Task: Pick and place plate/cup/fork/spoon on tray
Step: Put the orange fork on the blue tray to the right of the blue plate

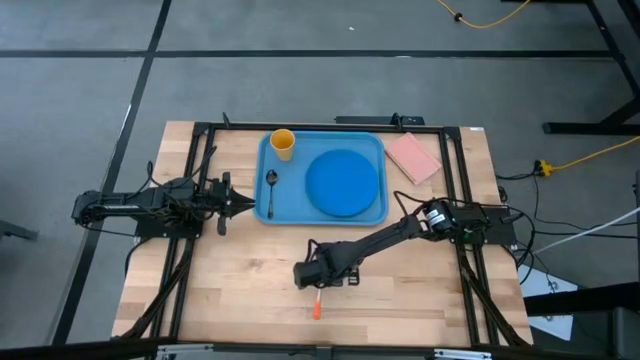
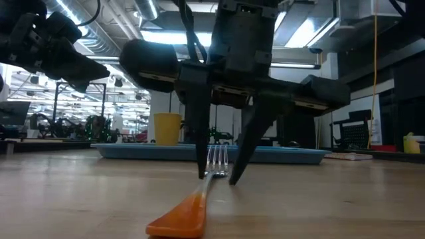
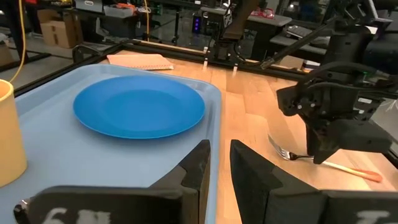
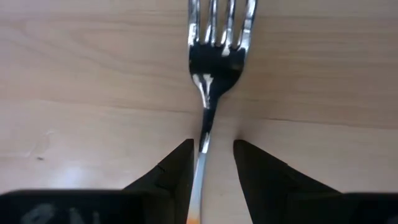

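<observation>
You are on the fork step, the last of the four. The plate, the cup and the spoon already sit on the tray, toward the far side of the table. The fork lies on the bare wood well short of the tray, on the near side, tines toward the tray and orange handle toward the near edge.

Your right gripper is down at the table with its fingers spread to either side of the fork's metal neck, tips at or just above the wood. They straddle it and do not pinch it yet. Your left gripper waits at the tray's left edge near the spoon, its fingers a narrow gap apart and holding nothing.

Next, close squarely on the thin neck. It looks slippery and lies flat, so seat the tips low before you squeeze. Then lift and carry it to the tray's free strip.
</observation>
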Controlling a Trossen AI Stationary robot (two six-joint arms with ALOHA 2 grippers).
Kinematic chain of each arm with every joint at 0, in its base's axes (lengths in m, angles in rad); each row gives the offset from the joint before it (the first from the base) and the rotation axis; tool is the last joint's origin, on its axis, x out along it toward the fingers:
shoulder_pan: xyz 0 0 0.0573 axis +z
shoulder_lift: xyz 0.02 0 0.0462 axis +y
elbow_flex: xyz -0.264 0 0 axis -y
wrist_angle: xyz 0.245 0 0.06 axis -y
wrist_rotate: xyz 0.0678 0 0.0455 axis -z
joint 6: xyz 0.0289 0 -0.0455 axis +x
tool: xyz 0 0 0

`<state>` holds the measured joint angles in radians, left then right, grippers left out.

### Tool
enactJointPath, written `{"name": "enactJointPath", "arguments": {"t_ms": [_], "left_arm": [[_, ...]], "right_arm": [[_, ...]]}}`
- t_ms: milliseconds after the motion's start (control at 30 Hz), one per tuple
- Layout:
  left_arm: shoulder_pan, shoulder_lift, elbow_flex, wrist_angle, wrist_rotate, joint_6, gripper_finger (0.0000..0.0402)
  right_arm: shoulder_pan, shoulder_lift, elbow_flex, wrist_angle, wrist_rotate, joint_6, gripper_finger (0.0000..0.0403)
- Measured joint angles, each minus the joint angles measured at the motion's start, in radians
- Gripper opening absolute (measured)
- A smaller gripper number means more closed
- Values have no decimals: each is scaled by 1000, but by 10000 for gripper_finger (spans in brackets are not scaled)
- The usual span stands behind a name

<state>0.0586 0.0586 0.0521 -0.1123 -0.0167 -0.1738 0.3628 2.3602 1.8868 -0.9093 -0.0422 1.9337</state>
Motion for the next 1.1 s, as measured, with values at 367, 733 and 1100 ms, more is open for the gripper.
{"name": "enactJointPath", "arguments": {"t_ms": [367,733,1100], "left_arm": [[0,0,0,0,0,0,55],[0,0,0,0,0,0,55],[0,0,0,0,0,0,55]], "right_arm": [[-44,29,2,-93,-49,-68,127],[-65,28,1,-173,-7,-93,127],[-67,28,-2,-165,3,-58,29]]}}
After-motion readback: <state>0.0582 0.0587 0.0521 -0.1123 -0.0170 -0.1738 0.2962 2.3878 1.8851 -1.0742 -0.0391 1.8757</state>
